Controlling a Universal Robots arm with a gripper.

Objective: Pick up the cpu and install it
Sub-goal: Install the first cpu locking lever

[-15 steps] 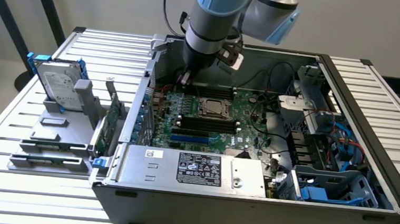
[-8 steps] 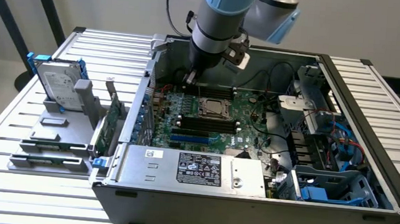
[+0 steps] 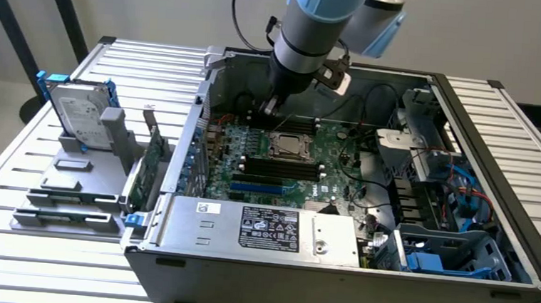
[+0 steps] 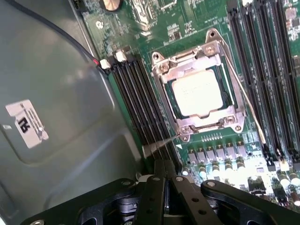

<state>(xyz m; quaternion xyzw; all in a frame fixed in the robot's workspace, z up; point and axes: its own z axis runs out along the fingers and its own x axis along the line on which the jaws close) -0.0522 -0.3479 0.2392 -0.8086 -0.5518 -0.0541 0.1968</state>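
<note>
Your gripper [image 4: 165, 164] has its jaws pressed shut on nothing. The tips are just above the black memory slots [image 4: 140, 108], so a slip could scrape them or bend the thin lever [image 4: 164, 142] right ahead. Past that, the cpu [image 4: 197, 93] sits in its socket frame [image 4: 187, 60]. You cannot tell if the frame is locked, or if the tips touch anything.

arm [image 3: 310, 26]: pointing down, slightly tilted | claw [image 3: 271, 107]: closed tight, tips lowest
</note>
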